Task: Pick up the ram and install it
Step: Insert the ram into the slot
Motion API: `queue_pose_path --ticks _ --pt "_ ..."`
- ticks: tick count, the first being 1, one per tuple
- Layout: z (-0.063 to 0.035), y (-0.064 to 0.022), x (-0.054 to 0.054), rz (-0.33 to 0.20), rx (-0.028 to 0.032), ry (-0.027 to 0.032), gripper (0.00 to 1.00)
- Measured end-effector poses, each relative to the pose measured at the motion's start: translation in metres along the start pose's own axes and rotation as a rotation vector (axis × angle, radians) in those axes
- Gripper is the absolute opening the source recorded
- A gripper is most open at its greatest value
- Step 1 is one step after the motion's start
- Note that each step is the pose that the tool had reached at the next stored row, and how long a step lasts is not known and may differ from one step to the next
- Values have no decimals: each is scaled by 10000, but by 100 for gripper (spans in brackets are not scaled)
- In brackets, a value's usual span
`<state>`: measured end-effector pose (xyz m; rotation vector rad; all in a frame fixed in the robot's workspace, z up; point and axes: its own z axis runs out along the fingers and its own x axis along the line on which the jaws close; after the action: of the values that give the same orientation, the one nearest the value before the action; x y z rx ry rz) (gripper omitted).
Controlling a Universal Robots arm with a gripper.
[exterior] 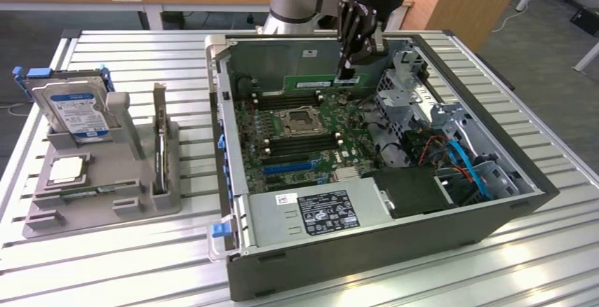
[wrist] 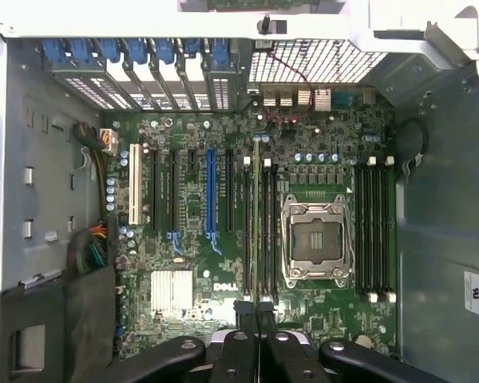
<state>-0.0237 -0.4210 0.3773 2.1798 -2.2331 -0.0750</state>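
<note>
Slatted metal surface (exterior: 112,265) under the open computer case (exterior: 374,251), your gripper (exterior: 346,74) clamped narrow on the ram (wrist: 255,215) (seen edge-on), stick held over memory slots (wrist: 269,231) beside the processor socket (wrist: 315,239).

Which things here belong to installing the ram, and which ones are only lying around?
Belong to the job:
- ram, held in the shut fingers
- memory slots
- motherboard

Lying about:
- hard drive
- processor
- card
- grey holder that carries these three
</note>
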Motion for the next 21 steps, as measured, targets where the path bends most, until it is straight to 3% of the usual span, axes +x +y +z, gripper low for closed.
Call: queue_pose_path --ticks 21 --pt "381 -19 7 0 0 0 12"
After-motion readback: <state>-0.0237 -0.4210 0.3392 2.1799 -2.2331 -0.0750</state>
